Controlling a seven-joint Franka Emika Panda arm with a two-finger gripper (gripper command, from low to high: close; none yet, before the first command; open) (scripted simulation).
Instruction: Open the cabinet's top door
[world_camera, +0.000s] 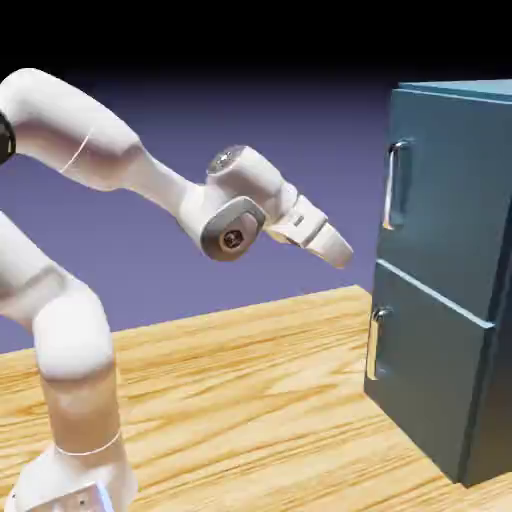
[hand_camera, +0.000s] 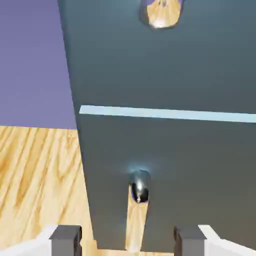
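I am holding my two-finger gripper (hand_camera: 128, 241) wide and empty, with the top door's (world_camera: 450, 190) upright silver bar handle (world_camera: 390, 188) standing ahead and higher, well apart.

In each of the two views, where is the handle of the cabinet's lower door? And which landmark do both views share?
Exterior view: the lower door's handle is right of the middle and below mid-height, near the cabinet's left edge.
Hand view: it is in the lower half, slightly right of the middle, between the finger tips as pictured.
Shared landmark: the pale strip between the two doors, above this handle in both views.
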